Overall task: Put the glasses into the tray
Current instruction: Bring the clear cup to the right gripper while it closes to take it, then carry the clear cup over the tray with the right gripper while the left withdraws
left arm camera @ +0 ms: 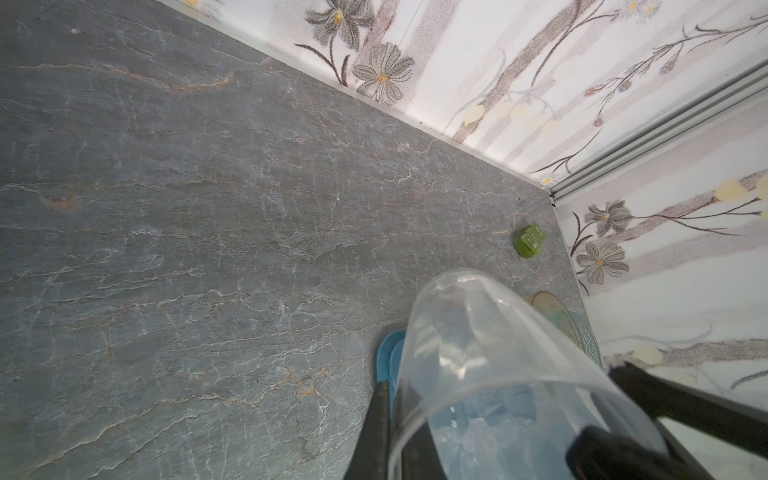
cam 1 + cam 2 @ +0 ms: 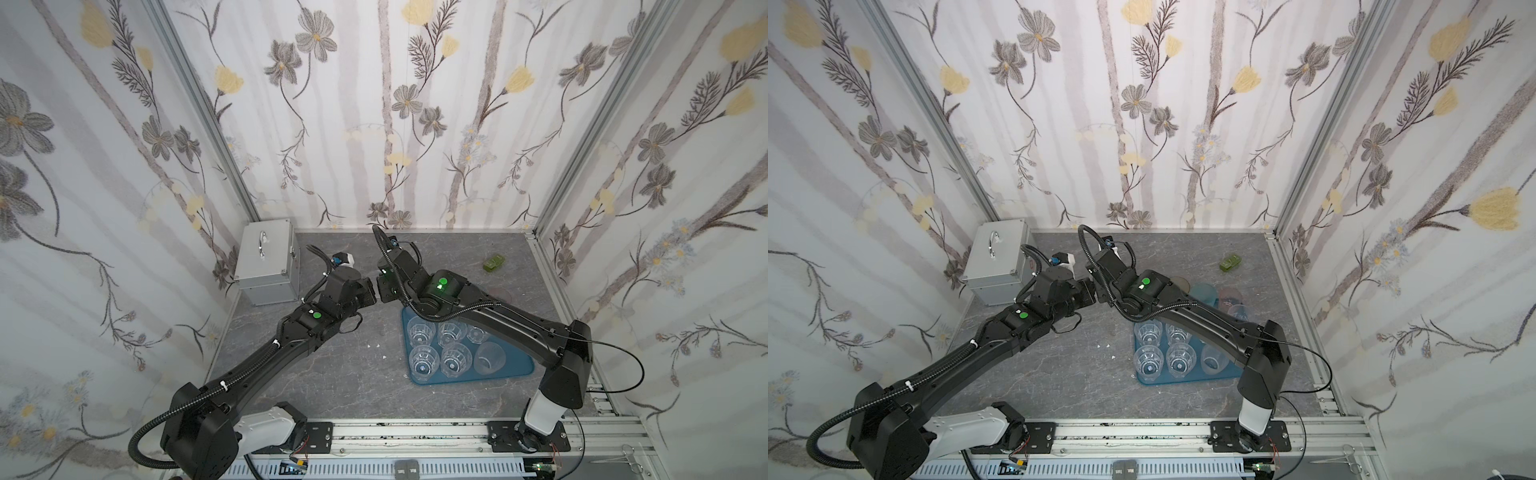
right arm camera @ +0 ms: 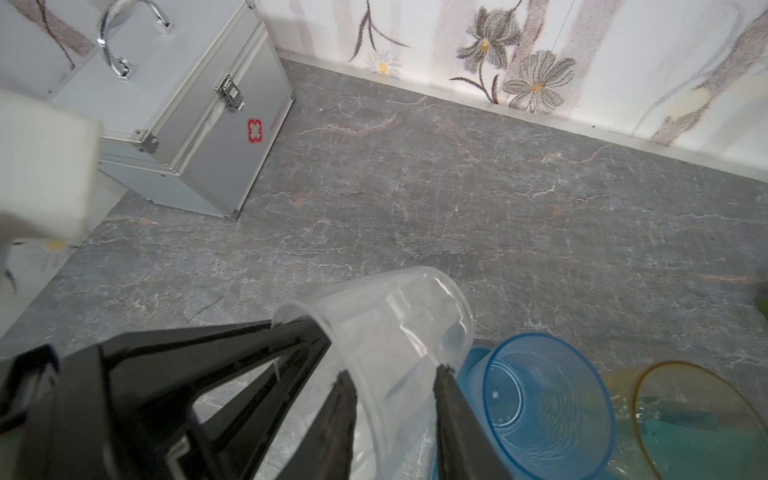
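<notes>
Two black robot arms meet over the middle of a grey stone-patterned table (image 2: 332, 374), walled in on three sides by flowered panels. Between them they hold one clear glass (image 3: 395, 316), tipped on its side above the far-left corner of the tray (image 2: 517, 370).

The left gripper (image 1: 390, 399) is clenched on the glass's rim, one finger inside the wall and one outside. The right gripper (image 3: 390, 372) has the glass's wall between its fingers, one inside and one outside.

The teal tray lies right of centre. Six clear glasses (image 2: 456, 359) stand in two rows in its near part, and bare tray shows only at its near-right corner. Just right of the held glass are a blue glass (image 3: 548, 407) and a yellow glass (image 3: 685, 415).

A silver case (image 2: 266, 262) sits in the far-left corner. A small green object (image 2: 493, 262) lies far right, near the back wall. The table lies bare left of the tray's edge and along the near side.
</notes>
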Controlling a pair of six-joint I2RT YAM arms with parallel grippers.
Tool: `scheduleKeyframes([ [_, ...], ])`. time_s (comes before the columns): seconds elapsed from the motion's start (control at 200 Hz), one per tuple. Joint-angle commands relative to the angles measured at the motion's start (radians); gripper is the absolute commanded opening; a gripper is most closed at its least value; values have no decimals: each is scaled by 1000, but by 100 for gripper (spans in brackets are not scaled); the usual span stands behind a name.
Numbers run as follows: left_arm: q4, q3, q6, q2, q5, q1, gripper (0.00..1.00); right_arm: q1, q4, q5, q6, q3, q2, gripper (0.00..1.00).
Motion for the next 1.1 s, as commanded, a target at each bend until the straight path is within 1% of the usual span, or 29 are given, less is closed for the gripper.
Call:
scheduleKeyframes([
  [0.0, 37, 9, -18, -3, 4, -8, 0, 7, -29, 129, -38, 24, 30, 27],
  [0.16, 37, 18, -27, -11, 4, -20, 0, 12, -63, 224, -52, 55, 58, 13],
  [0.235, 37, 24, -30, -18, 6, -23, 5, 13, -65, 248, -54, 56, 56, 8],
  [0.34, 37, 35, -26, -23, 9, -25, 14, 13, -64, 257, -60, 56, 53, 4],
  [0.395, 37, 37, -23, -21, 9, -24, 16, 13, -64, 255, -60, 58, 53, 3],
  [0.54, 37, 53, -18, -19, 19, -29, 25, 12, -64, 252, -60, 59, 50, 0],
  [0.67, 37, 72, -10, -29, 29, -32, 37, 10, -67, 263, -64, 59, 43, 0],
  [0.804, 37, 79, -5, -46, 32, -35, 47, 3, -69, 269, -67, 59, 34, 0],
  [0.964, 37, 78, 9, -76, 1, -39, 62, -16, -80, 271, -67, 59, 20, 0],
  [1.094, 39, 77, 28, -100, -18, -41, 69, -44, -94, 262, -66, 58, -2, 0],
])
